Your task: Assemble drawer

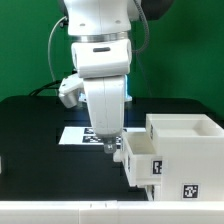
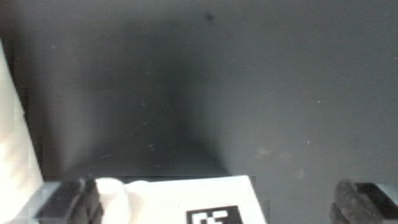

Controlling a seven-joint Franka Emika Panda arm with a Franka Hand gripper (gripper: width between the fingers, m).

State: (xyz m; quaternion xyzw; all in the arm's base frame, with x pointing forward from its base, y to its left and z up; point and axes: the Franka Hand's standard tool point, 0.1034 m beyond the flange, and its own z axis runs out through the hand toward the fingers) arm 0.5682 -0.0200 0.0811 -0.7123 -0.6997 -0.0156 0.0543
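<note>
Table [image 1: 35, 125] black | marker board [image 1: 78, 135] flat | backdrop [image 1: 25, 45] green

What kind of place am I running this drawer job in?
Likely a lab robot bench: a black table, a green backdrop, and the tagged marker board behind the white drawer box.

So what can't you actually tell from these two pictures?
- The gripper: in the exterior view it is too small to tell whether the jaws are open or shut.
- The drawer box: the exterior view's right edge cuts it off, so its far side is unseen.
- The marker board: the arm hides part of it in the exterior view.
- The wrist view is blurred; the white strip at its edge cannot be identified.
</note>
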